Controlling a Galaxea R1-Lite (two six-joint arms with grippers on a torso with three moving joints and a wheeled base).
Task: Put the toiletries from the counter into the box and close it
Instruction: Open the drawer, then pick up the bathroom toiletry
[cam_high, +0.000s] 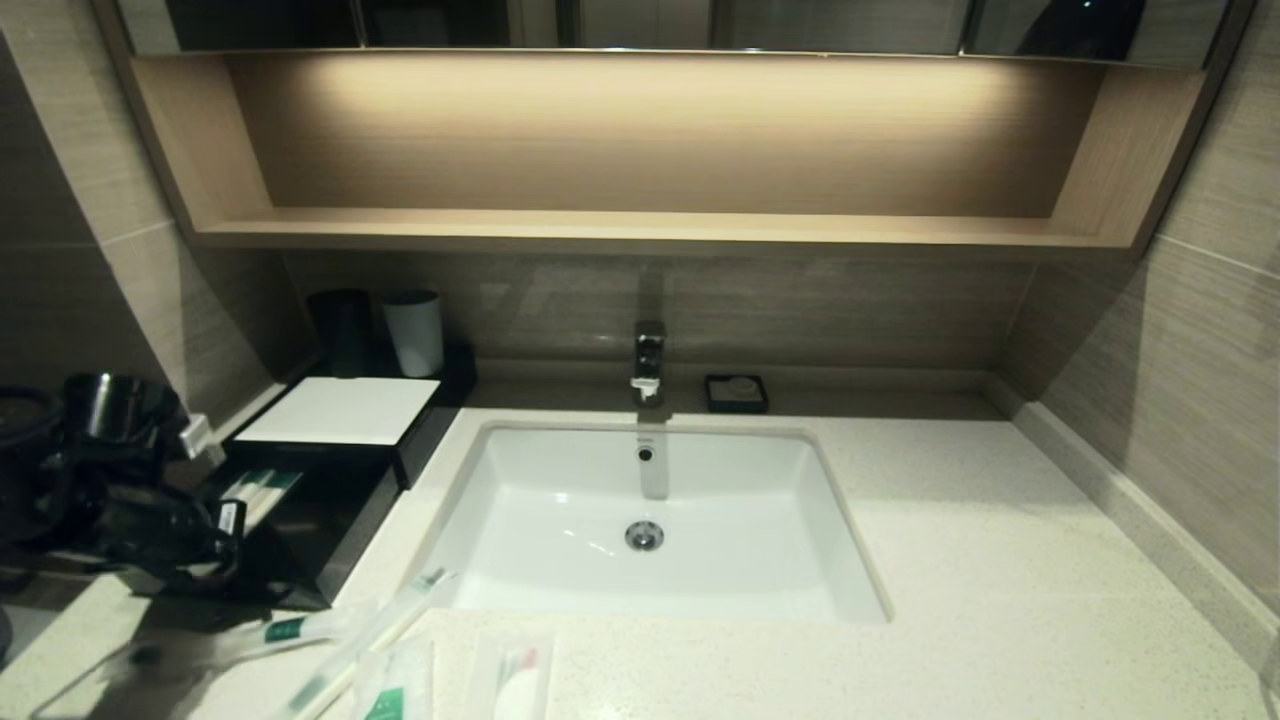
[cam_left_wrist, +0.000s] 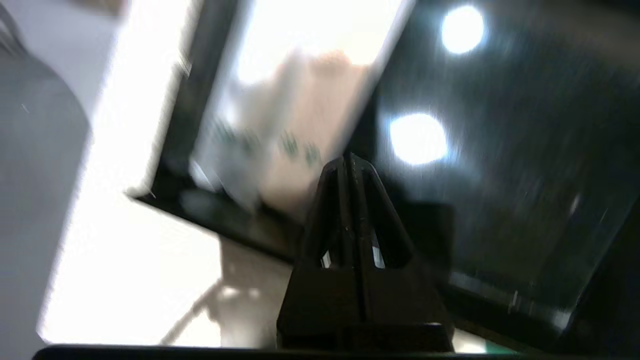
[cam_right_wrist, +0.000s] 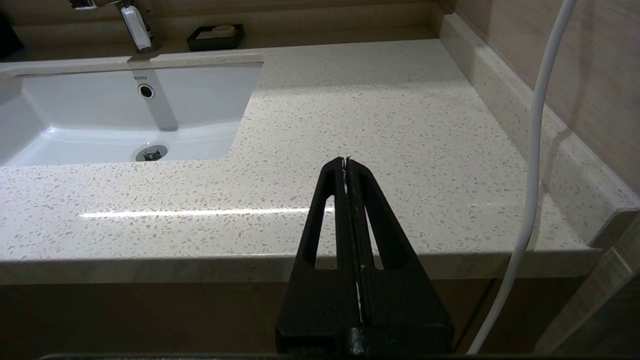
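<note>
The black box (cam_high: 425, 425) with its white top panel (cam_high: 340, 410) stands left of the sink, its drawer (cam_high: 330, 530) pulled out toward me. Two green-marked packets lie in the drawer; they also show in the left wrist view (cam_left_wrist: 280, 130). My left gripper (cam_high: 225, 545) hangs over the open drawer, shut and empty (cam_left_wrist: 348, 161). Two long toothbrush packets (cam_high: 310, 627) (cam_high: 385, 620), a green-marked sachet (cam_high: 395, 685) and a packet with a white round piece (cam_high: 515, 680) lie on the counter (cam_high: 980, 560) at the front left. My right gripper (cam_right_wrist: 346, 161) is shut and empty, off the counter's front right edge.
The white sink (cam_high: 560, 500) with its tap (cam_high: 648, 360) sits mid-counter. A black cup (cam_high: 342, 330) and a white cup (cam_high: 415, 332) stand behind the box. A small black soap dish (cam_high: 736, 393) is at the back. A white cable (cam_right_wrist: 537, 150) hangs at the right.
</note>
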